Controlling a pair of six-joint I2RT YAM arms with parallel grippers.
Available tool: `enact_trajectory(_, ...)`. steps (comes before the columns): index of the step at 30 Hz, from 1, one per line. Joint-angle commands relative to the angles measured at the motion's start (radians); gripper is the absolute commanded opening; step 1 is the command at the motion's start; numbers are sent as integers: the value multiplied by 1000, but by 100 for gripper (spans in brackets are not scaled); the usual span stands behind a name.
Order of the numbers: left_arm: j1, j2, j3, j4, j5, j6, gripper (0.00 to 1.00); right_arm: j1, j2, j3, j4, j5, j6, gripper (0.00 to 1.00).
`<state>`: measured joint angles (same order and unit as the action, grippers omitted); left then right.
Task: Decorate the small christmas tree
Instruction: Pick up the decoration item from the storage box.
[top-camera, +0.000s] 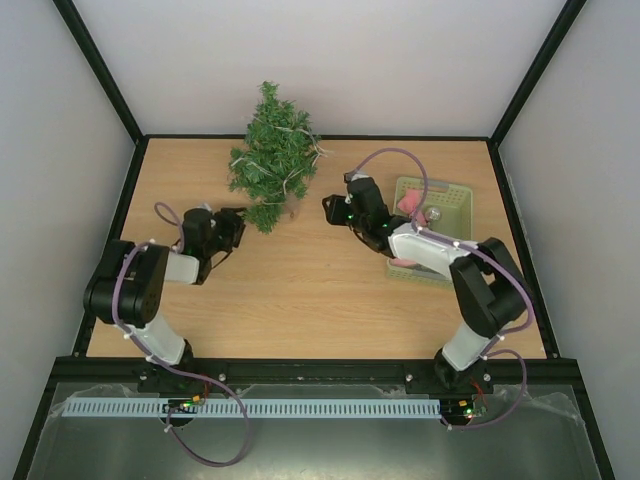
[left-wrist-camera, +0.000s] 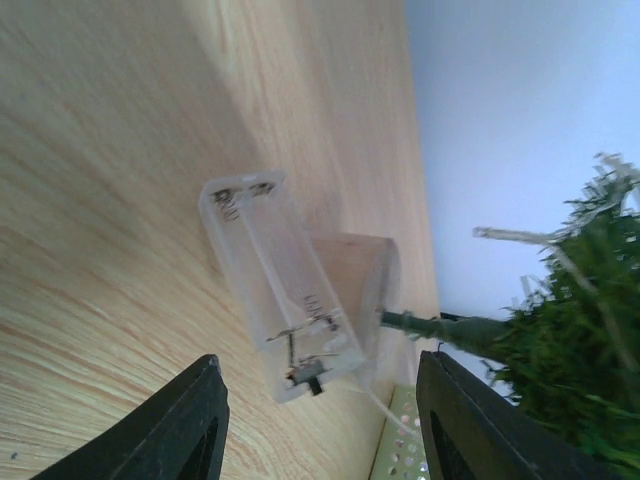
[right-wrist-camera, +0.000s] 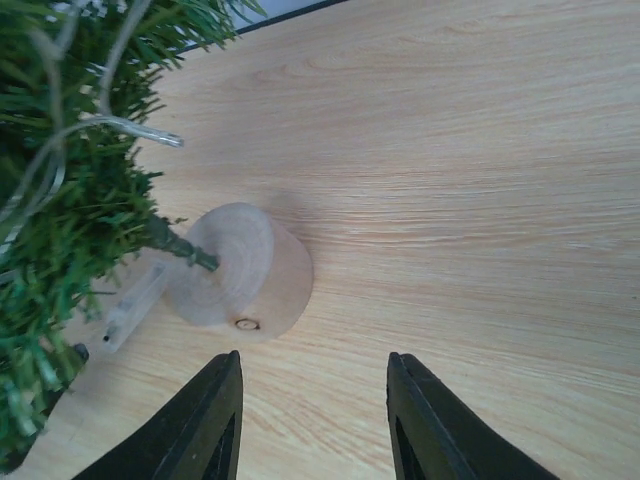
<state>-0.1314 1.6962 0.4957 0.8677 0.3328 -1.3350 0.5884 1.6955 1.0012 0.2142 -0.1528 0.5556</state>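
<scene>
A wood-grain desk (top-camera: 300, 300) is being enclosed by pale walls (top-camera: 330, 60). The small christmas tree (top-camera: 272, 165) is being shown upright at its far centre, a clear battery box (left-wrist-camera: 280, 290) beside the wooden base (right-wrist-camera: 245, 275). The left fingers (left-wrist-camera: 185, 425) and right fingers (right-wrist-camera: 200, 420) are being held apart, gripping nothing. A green basket (top-camera: 455, 200) is being partly hidden by the right arm (top-camera: 430, 250).

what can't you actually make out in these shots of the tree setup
- Top view: the right arm covers part of the green basket; its pink and silvery contents are too small to identify.
- Top view: branches of the small christmas tree hide its wooden base.
- Left wrist view: the battery box is blurred; switch position unreadable.
</scene>
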Motion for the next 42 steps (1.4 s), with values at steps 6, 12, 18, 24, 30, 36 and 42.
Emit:
enact_trajectory(6, 53, -252, -5, -356, -80, 76, 58, 1, -219, -84, -167, -25, -10, 39)
enact_trajectory(12, 53, -477, 36, -685, -181, 215, 70, -1, -370, -103, -204, 10, 11, 44)
enact_trajectory(18, 48, -721, 110, -920, -267, 474, 99, -8, -487, -74, -309, 83, -6, 47)
enact_trajectory(24, 46, -870, 136, -1035, -195, 771, 99, -153, -466, -42, -507, 264, -115, 50)
enact_trajectory(30, 43, -909, 143, -1099, -166, 951, 99, -314, -368, 55, -623, 340, -185, 45)
enact_trajectory(36, 32, -876, 121, -1104, -240, 866, 99, -453, -226, 62, -583, 326, -199, 43)
enact_trajectory(42, 20, -913, 113, -1112, -222, 860, 99, -524, -55, 123, -549, 324, -246, 48)
